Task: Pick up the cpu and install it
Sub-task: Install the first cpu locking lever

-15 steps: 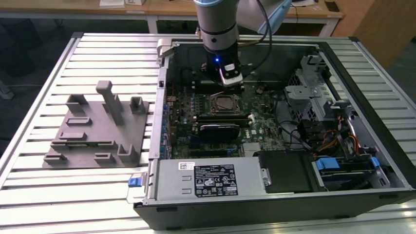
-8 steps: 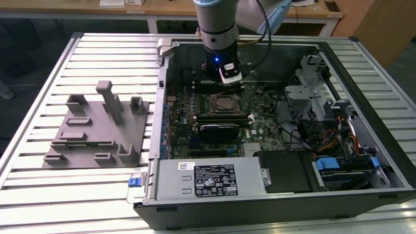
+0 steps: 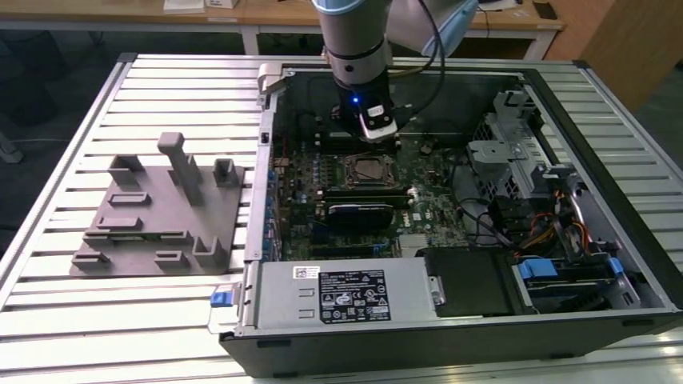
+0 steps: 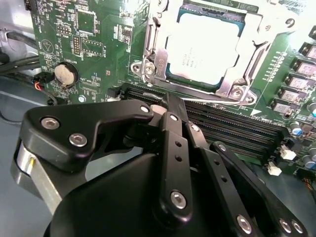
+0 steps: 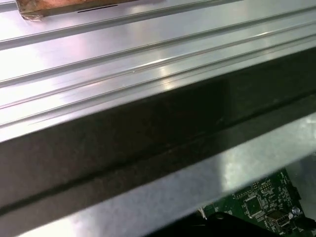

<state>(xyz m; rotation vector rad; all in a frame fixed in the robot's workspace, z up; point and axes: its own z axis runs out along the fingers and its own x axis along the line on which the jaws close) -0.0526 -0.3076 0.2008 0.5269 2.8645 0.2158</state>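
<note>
**Claw shut above motherboard; cpu lying in socket**

Claw (image 4: 172,101): black, on one arm reaching down into the open computer case (image 3: 449,332). Fingers drawn together, nothing between them. In the second wrist view the tips hover over the memory slots (image 4: 232,131), just beside the socket (image 4: 152,54) and apart from it. In the exterior view the claw (image 3: 379,138) hangs just short of the socket, toward the far wall of the case.

Cpu (image 4: 205,47): flat square chip, silver-grey top, lying level inside the metal-framed socket on the green motherboard (image 4: 98,44). Not touched by the claw. In the exterior view the cpu (image 3: 369,169) sits near the middle of the board.

Coin battery (image 4: 65,74): round, silver, on the board, well apart from the socket.

Power supply (image 3: 341,294): grey box along the near wall of the case.

Grey plastic fixture (image 3: 160,216): block-studded plate on the slatted metal tabletop (image 3: 64,160), toward the exterior view's left of the case.

First wrist view: tabletop slats (image 5: 148,49) and a corner of green board (image 5: 261,207).
</note>
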